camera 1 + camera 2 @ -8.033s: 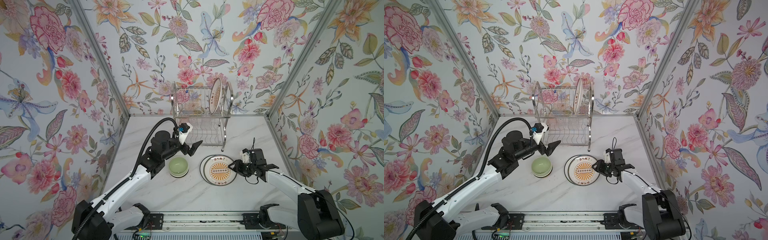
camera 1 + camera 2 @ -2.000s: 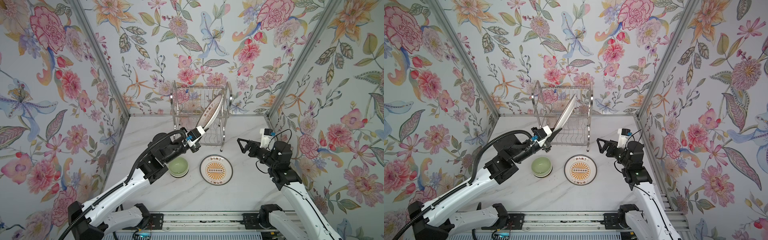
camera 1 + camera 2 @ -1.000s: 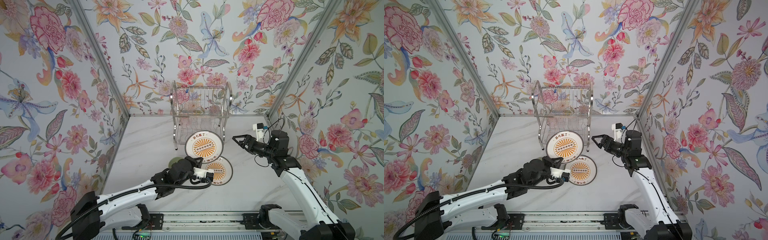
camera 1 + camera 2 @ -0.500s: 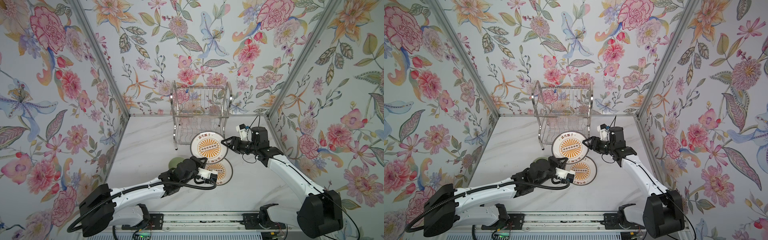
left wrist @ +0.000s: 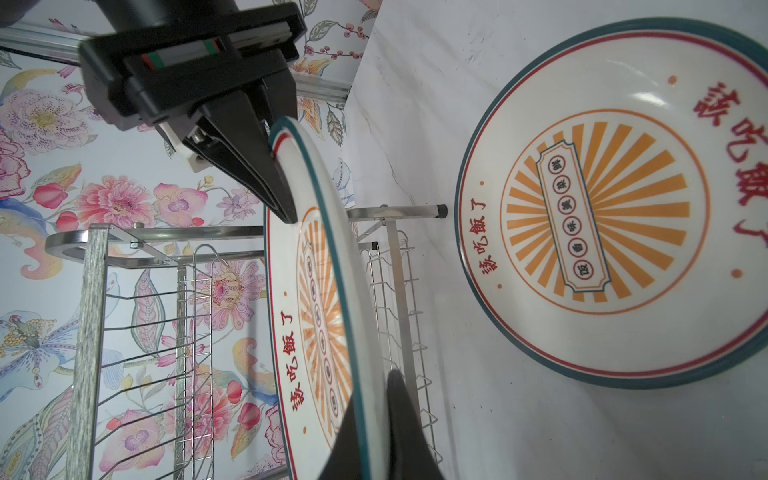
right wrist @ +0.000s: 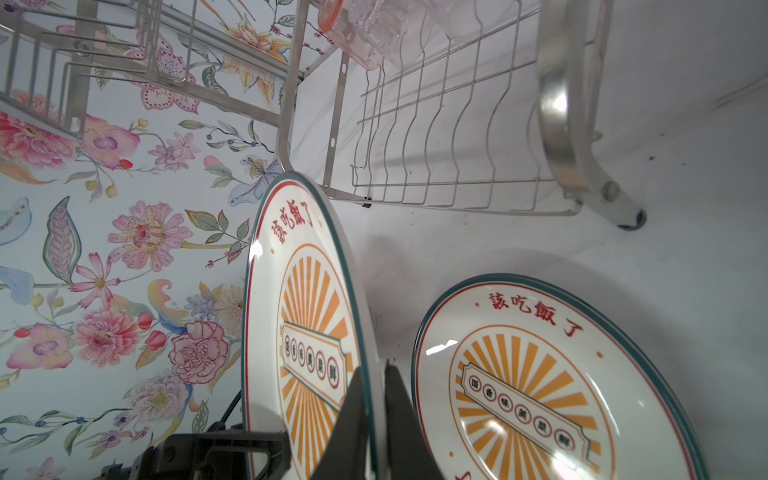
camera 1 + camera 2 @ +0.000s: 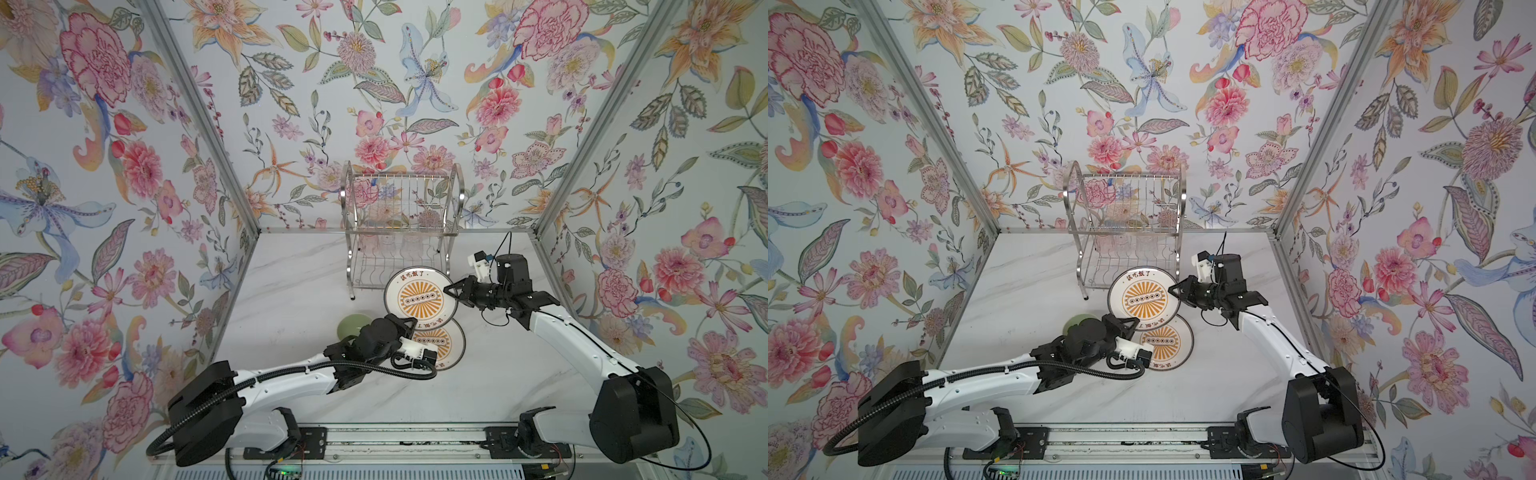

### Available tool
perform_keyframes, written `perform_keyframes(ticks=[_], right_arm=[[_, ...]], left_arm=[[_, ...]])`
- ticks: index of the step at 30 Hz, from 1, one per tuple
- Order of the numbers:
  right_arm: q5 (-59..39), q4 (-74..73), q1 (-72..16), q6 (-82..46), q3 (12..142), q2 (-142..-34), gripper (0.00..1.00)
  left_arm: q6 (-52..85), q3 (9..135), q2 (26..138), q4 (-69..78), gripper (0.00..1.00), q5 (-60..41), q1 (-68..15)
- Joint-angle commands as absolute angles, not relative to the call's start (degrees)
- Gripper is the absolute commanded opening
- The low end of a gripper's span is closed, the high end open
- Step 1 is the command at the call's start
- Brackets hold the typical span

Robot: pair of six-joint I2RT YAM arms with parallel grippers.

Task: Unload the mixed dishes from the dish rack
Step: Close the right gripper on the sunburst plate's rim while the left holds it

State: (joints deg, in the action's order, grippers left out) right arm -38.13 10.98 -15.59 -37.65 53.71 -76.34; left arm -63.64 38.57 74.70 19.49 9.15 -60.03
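While left claw (image 7: 410, 322) and right claw (image 7: 449, 289) pinch raised plate (image 7: 419, 297) | pink cup (image 6: 357, 37) plain only at right wrist

Robot test cell dressed as a kitchen corner, floral wallpaper panels (image 7: 415, 83), aluminium corner posts (image 7: 204, 124), marble-look counter (image 7: 291, 291), wire dish rack (image 7: 403, 232), two robot arms (image 7: 573, 336) on a front rail (image 7: 395, 442).

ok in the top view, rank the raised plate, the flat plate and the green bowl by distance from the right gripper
1. raised plate: its right rim is clamped in the right gripper.
2. flat plate: lying on the table, just in front.
3. green bowl: farther left, past both plates.
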Motion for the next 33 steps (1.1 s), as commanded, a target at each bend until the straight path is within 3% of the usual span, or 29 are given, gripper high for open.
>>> perform_keyframes(ticks=[1, 7, 9, 11, 12, 13, 24, 33], right_arm=[[-37.8, 12.9, -15.3, -36.6, 55.5, -75.8, 0.03], [-35.8, 11.3, -14.3, -36.4, 55.0, -72.1, 0.0], [-34.3, 11.2, -13.7, -36.4, 54.7, -70.6, 0.0], [-32.9, 11.1, -12.6, -36.3, 54.3, -68.8, 0.0], [-32.3, 11.1, -12.1, -35.9, 54.1, -67.9, 0.0], [-31.1, 11.2, -11.6, -35.4, 53.8, -66.8, 0.0], [-22.5, 21.4, -6.9, -27.0, 49.0, -56.8, 0.0], [-24.0, 20.7, -8.1, -27.6, 42.5, -56.9, 0.0]], left_arm=[[-64.5, 41.4, 75.2, 24.6, 0.0, 8.8, -60.8], [-64.5, 39.7, 76.1, 33.9, 0.04, 13.1, -60.7], [-63.1, 39.9, 76.0, 36.4, 0.36, 14.8, -60.7], [-62.0, 40.1, 75.2, 36.9, 0.8, 15.2, -60.7], [-61.8, 39.9, 74.5, 37.0, 0.95, 14.8, -60.7], [-61.6, 39.7, 73.8, 37.2, 0.99, 14.5, -60.7], [-43.6, 40.7, 64.4, 29.2, 0.99, 10.7, -59.2], [-20.3, 46.5, 58.2, 12.0, 0.99, -9.3, -45.6]])
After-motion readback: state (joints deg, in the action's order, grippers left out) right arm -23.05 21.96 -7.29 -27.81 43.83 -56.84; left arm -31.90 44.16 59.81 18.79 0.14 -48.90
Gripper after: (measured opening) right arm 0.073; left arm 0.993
